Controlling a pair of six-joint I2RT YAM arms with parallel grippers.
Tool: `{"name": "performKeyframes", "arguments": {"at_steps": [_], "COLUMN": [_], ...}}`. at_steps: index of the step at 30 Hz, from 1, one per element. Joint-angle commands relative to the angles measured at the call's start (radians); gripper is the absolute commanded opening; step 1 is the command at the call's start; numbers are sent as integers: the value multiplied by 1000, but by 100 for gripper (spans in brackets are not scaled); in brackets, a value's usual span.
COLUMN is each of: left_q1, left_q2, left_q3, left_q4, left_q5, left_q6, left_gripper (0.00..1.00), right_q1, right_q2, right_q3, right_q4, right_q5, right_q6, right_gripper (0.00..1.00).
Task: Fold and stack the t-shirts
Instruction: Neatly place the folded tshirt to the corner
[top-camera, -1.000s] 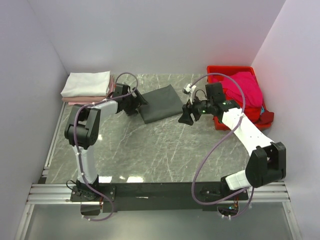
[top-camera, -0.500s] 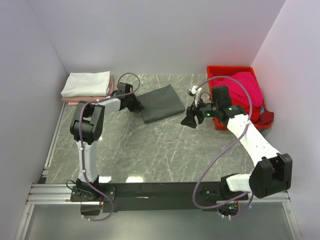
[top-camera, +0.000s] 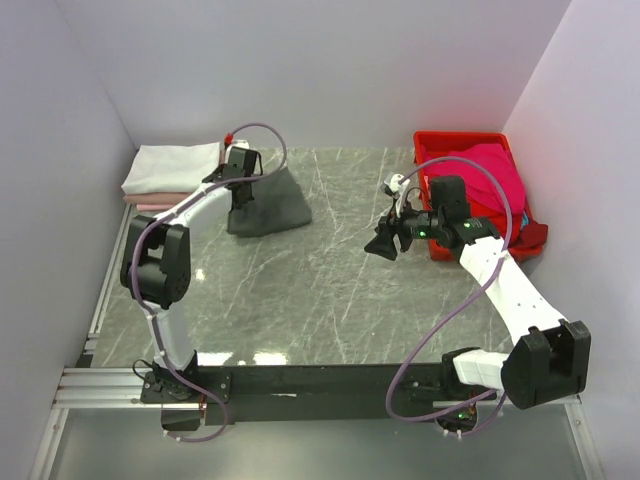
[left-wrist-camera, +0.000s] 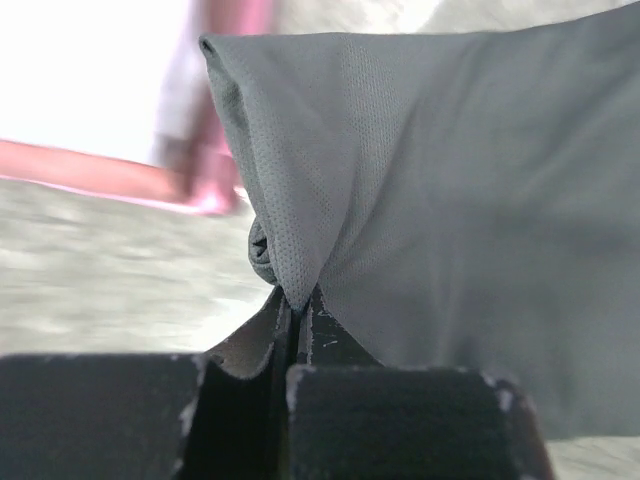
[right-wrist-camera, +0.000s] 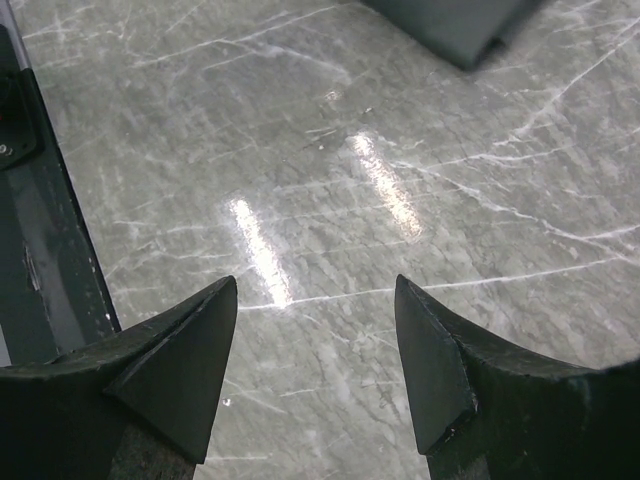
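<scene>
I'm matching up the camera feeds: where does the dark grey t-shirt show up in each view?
Top external: the dark grey t-shirt lies left of centre towards the back, pinched by the left claw.
Left wrist: it fills the upper right, with a fold clamped between the shut fingers.
Right wrist: only a dark grey corner shows at the top edge, probably the shirt.
Shared landmark: the grey marble tabletop.

Bare grey marbled tabletop (top-camera: 330, 290) lies unobstructed beneath and ahead of the partly open right gripper (top-camera: 383, 240). Behind it, passage is blocked by a red plastic crate (top-camera: 440, 138) heaped with magenta cloth (top-camera: 490, 175). Beside the left gripper (top-camera: 241, 196), clamped on a hanging charcoal-grey t-shirt (top-camera: 270, 205), room is bounded by a folded white-and-pink stack (top-camera: 172, 168).
</scene>
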Motion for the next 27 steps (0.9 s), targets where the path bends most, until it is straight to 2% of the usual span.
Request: {"name": "performKeyframes", "arguments": {"at_steps": [1,11,20,27], "left_q1": [-2,-8,-18,-7], "left_q2": [-76,-82,-27,25], "left_q3": [15,103,224,348], "left_q4": [-1,49,108,108], "left_q5": [-201,-287,-299,-328], "left_q6": [183,462,614,673], "left_gripper": [0,0,0,0], "right_q1": [-6,-8,-9,-8], "right_q2": [-19,-31,-28,-26], "right_q3": [3,3,6,8], "right_q4": [21,5,-12,-26], "right_q5": [-29,-54,-84,-109], "right_q6": [-5,-19,-36,-40], "right_gripper": [71,71,71,71]}}
